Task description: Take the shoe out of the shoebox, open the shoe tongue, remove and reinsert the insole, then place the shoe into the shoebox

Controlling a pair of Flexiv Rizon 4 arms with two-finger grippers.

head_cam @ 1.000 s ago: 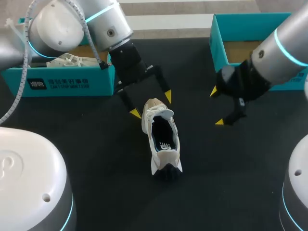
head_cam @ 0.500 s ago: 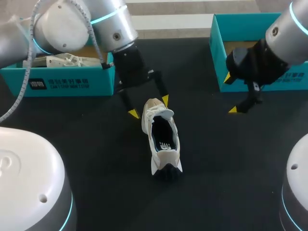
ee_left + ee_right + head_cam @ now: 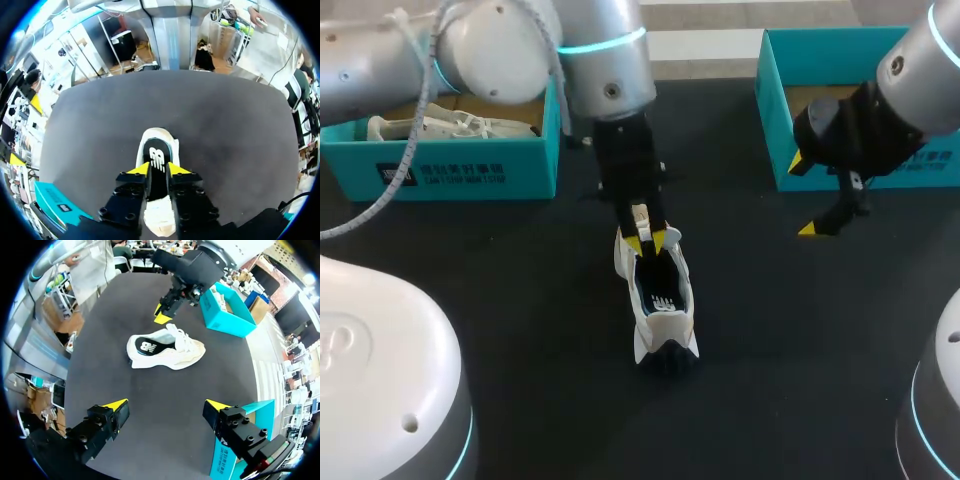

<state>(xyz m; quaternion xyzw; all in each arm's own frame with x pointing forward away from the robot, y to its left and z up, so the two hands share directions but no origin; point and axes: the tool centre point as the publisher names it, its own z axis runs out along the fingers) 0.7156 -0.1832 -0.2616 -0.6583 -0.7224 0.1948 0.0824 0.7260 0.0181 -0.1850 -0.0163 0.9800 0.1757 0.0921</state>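
Observation:
A white and beige shoe (image 3: 663,322) lies on the black table, its opening facing up and a dark insole (image 3: 156,159) showing inside. My left gripper (image 3: 645,242) stands right over the front of the opening. Its fingers are drawn close together with nothing between them. In the right wrist view the shoe (image 3: 167,347) lies ahead of my right gripper (image 3: 167,407), with my left gripper (image 3: 162,315) on its far side. My right gripper (image 3: 804,196) hangs open and holds nothing, off to the shoe's right beside the right shoebox (image 3: 770,110).
A teal shoebox (image 3: 470,170) at the back left holds another white shoe (image 3: 450,125). The right shoebox shows a bare cardboard floor. Black table surface (image 3: 540,300) spreads out on both sides of the shoe.
My left gripper has swung over the shoe's opening and drawn its fingers together in the air. My right gripper has pulled back and to the right, toward the right shoebox.

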